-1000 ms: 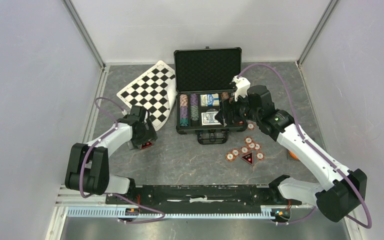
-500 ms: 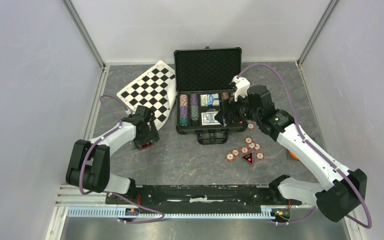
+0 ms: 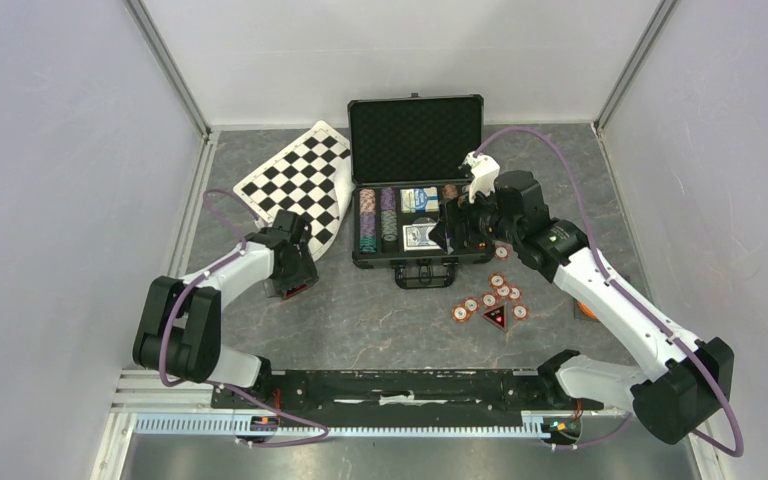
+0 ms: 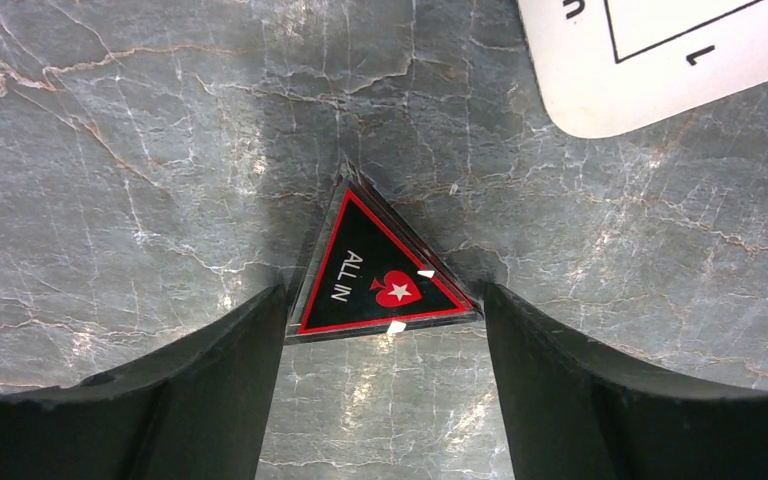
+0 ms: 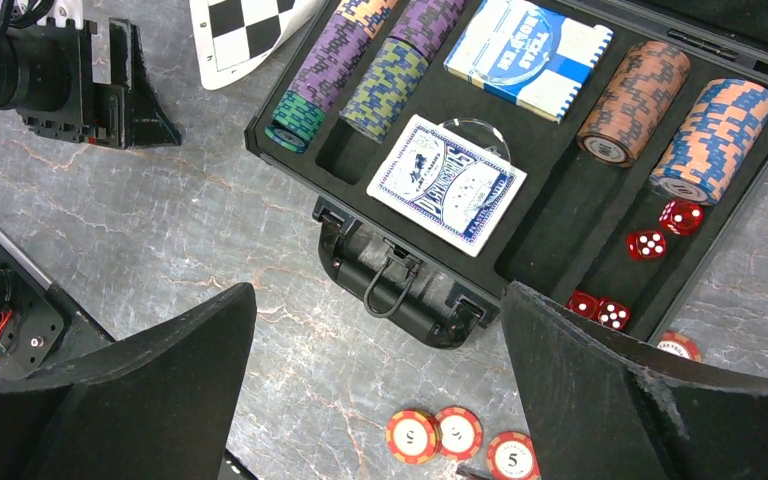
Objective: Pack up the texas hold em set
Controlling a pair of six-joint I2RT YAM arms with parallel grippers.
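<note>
Left gripper sits low over the table, jaws apart, one finger beside each base corner of the flat triangular ALL IN button; checkered board lies just beyond; right gripper hangs wide apart and empty above the open case at the far middle; loose chips lie near its front.

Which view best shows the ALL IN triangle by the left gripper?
Left wrist: the ALL IN triangle lies flat between the fingers of the left gripper, with its lettering readable. Top external shows only a red sliver under that gripper; right wrist does not show it.
</note>
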